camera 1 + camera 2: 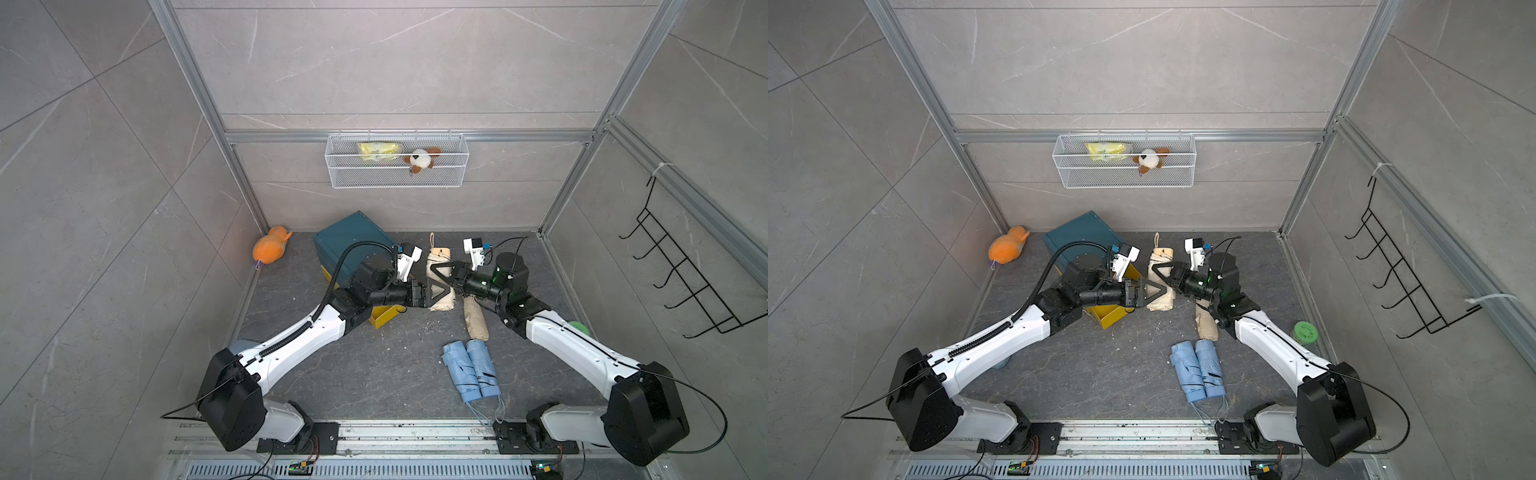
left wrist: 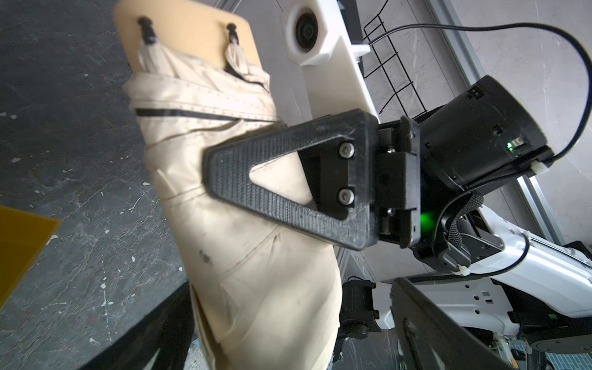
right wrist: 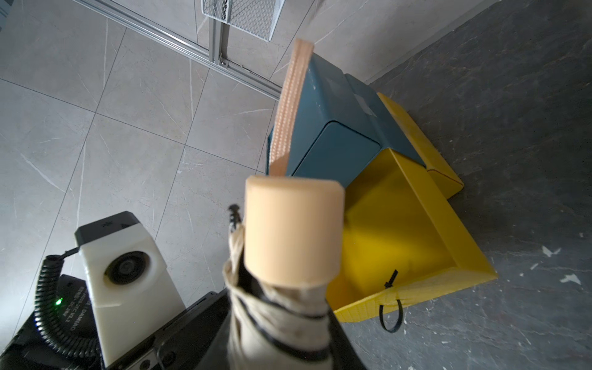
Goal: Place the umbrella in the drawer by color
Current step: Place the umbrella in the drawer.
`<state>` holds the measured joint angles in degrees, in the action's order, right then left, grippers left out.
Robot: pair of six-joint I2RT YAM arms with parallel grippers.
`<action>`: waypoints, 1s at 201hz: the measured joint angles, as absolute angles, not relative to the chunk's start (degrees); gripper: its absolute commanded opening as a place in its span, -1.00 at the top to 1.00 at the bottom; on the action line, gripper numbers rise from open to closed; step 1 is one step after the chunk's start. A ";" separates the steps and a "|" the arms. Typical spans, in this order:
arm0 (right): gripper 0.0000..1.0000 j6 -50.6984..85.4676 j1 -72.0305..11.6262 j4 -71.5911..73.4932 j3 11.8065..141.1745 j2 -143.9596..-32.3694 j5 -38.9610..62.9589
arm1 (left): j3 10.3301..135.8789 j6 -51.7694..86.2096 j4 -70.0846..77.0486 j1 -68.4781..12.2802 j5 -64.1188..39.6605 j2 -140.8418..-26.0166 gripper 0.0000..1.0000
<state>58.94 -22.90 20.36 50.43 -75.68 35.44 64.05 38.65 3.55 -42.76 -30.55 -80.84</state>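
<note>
Right pincer (image 1: pixel 437 272): narrow, clamped across the middle of the beige umbrella (image 1: pixel 436 257).
Left pincer (image 1: pixel 434 296): wide, jaws astride the umbrella's nearer end, with a gap on one side.
My arms: both stretch forward and bend inward, pincers meeting tip to tip.
Umbrella axis: near to far, handle toward the back wall.
Umbrella place: over the desk (image 1: pixel 374 374), just beside the open yellow drawer (image 1: pixel 384 318).

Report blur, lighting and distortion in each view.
In both top views, light is even and the wide lens splays the frame posts outward; in the left wrist view, the beige umbrella goes soft toward the lens; in the right wrist view, its handle is blurred, the yellow drawer sharper and brightly lit.
</note>
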 measured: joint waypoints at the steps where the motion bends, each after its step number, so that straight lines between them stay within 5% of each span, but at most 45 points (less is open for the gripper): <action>1: 0.55 58.98 -22.90 20.40 50.43 -75.68 35.44 | 64.05 38.65 3.60 -42.76 -30.61 -80.93 -0.92; 63: 0.55 60.99 -22.90 23.49 50.41 -75.70 36.05 | 63.81 39.94 4.95 -42.76 -31.18 -83.96 -0.84; 96: 0.50 61.41 -22.90 23.88 50.39 -75.70 36.25 | 63.81 41.36 7.18 -42.76 -32.25 -84.27 -0.32; 152: -0.13 61.73 -22.57 25.17 50.19 -75.68 36.34 | 63.61 42.83 8.29 -42.70 -33.63 -84.47 0.36; 201: -0.45 60.64 -21.02 23.38 50.19 -74.65 37.47 | 63.40 42.11 6.42 -42.59 -33.69 -84.47 0.45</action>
